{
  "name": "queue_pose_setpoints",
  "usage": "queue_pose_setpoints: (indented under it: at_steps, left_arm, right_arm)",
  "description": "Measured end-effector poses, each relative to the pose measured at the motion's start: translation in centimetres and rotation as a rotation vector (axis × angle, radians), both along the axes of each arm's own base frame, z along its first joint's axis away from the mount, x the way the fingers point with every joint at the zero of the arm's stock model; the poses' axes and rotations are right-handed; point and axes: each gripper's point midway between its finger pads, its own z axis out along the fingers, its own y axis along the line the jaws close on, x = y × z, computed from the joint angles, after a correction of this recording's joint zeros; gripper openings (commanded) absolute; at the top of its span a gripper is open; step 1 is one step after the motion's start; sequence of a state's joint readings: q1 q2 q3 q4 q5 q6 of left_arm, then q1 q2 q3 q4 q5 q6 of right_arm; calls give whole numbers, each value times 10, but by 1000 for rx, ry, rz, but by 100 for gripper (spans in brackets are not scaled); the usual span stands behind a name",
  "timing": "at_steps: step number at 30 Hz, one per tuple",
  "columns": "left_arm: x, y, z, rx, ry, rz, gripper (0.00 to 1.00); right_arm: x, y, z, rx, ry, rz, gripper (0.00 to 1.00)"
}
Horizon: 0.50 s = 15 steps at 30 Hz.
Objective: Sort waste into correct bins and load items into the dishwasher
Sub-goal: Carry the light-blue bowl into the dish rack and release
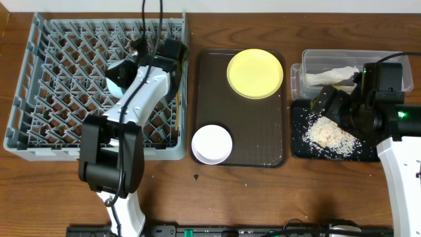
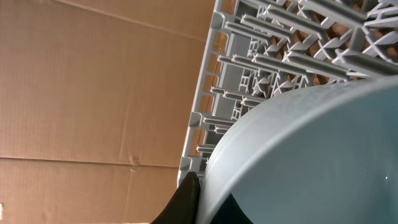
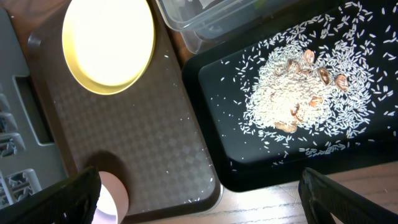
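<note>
The grey dish rack point(image 1: 39, 79) fills the left of the table. My left gripper point(image 1: 125, 71) is over its middle, shut on the rim of the light-blue bowl point(image 1: 113, 80), which is tilted on edge among the pegs. In the left wrist view the bowl point(image 2: 311, 155) fills the lower right of the frame, with one finger point(image 2: 186, 199) on its rim. My right gripper point(image 1: 329, 105) hangs open and empty over the black tray point(image 1: 299, 148), which holds rice crumbs point(image 1: 332, 135). In the right wrist view the fingers point(image 3: 199, 205) spread wide above the tray's near corner. A white wrapper point(image 1: 332, 78) lies in the clear tub point(image 1: 309, 60).
The dark-brown tray point(image 1: 263, 131) in the middle carries the yellow plate point(image 1: 255, 72) and the white bowl point(image 1: 212, 143). A thin pale stick point(image 1: 176, 108) lies along the rack's right edge. The small cup is out of view.
</note>
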State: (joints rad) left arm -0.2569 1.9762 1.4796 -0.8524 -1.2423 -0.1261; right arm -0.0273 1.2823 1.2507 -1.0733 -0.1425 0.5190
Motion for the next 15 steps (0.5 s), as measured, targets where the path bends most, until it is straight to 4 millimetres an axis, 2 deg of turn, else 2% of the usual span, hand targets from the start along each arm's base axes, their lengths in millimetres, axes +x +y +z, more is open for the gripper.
queue_pose_setpoints:
  at_steps: [6, 8, 10, 15]
  left_arm:
    - [3, -19, -3, 6, 12, -46, 17]
    - [3, -24, -5, 2, 16, -58, 36]
    - [3, -28, -10, -16, 35, -69, 51]
    - [2, -34, -23, -47, 71, -82, 54]
  right_arm:
    - [0, 0, 0, 0, 0, 0, 99]
    - [0, 0, 0, 0, 0, 0, 99]
    - [0, 0, 0, 0, -2, 0, 99]
    - [2, 0, 1, 0, -7, 0, 99]
